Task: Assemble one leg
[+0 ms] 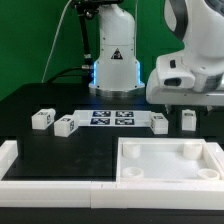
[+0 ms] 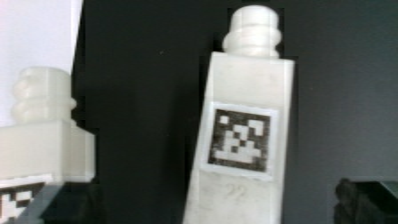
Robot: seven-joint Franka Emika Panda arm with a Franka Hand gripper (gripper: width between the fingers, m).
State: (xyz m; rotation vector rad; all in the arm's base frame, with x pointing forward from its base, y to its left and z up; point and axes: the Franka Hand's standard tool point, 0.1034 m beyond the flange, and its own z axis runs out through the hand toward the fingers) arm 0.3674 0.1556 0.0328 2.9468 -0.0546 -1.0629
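White leg (image 2: pixel 246 130) is lying between the jaws of the claw (image 2: pixel 210 208), seemingly gaping, nothing being mounted yet.

You're looking at a robotics lab: green backdrop (image 1: pixel 30 40), black table (image 1: pixel 40 100), tagged marker board (image 1: pixel 110 118), Panda arm (image 1: pixel 113 55).

Tagged white leg (image 2: pixel 247 130), knobbed end, beside second leg (image 2: pixel 43 145)
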